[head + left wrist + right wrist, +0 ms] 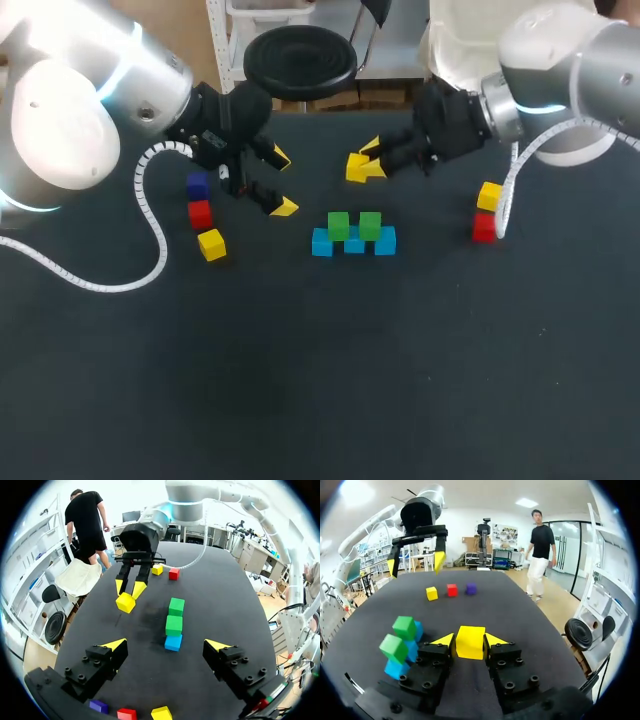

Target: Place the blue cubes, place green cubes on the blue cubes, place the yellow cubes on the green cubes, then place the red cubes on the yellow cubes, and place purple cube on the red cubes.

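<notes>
Right gripper clamps a yellow cube near the green cubes atop the blue cubes, left gripper gapes empty: yellow layer looks underway, next it needs centring over green and lowering.

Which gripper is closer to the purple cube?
Left. The left gripper hangs open just beside the purple cube; the right gripper, shut on a yellow cube, sits farther off.

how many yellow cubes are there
3. One yellow cube is held in the right gripper, one lies by the left red cube, one by the right red cube. None seems hidden.
</notes>
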`<state>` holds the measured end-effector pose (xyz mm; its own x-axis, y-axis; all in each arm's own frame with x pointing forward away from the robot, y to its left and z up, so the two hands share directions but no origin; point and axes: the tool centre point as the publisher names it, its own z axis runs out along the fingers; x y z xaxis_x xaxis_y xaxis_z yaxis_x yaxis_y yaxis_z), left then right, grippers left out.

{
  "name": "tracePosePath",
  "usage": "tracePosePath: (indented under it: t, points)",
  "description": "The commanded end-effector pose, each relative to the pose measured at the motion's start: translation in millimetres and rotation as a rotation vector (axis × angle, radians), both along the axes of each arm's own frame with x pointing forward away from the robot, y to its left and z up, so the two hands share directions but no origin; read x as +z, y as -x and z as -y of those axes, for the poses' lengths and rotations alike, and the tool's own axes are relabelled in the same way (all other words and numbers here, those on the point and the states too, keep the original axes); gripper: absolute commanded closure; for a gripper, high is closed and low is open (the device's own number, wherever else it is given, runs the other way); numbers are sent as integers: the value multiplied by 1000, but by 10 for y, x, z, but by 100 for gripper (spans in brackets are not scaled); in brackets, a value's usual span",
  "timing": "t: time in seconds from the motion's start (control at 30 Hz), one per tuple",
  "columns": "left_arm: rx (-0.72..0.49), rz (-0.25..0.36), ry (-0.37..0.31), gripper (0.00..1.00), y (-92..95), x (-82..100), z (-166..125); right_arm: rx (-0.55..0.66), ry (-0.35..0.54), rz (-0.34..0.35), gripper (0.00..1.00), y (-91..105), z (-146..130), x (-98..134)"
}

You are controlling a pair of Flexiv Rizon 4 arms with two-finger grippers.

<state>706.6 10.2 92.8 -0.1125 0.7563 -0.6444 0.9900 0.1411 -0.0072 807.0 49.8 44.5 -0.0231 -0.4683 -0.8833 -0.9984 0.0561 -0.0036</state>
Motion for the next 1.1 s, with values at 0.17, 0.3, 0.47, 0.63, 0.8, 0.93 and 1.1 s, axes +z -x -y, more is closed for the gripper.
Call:
tracePosePath:
  t: [0.17,0.3,0.47,0.63,0.8,0.93,1.1]
  points:
    - [-2,4,6,0,7,-9,-14,-24,20,22,100,264,-66,225]
    - [-2,4,6,0,7,-9,-14,-34,30,22,100,353,-75,293]
    - [-2,4,6,0,7,-9,-14,-42,39,31,100,427,-104,369]
    - [-2,4,6,0,7,-9,-14,-42,39,31,100,427,-104,369]
    - [-2,4,6,0,7,-9,-14,-42,39,31,100,427,-104,369]
    - [-2,4,6,0,7,-9,-14,-34,30,23,100,437,-110,361]
    - [-2,4,6,0,7,-9,-14,-41,27,-34,100,555,-57,308]
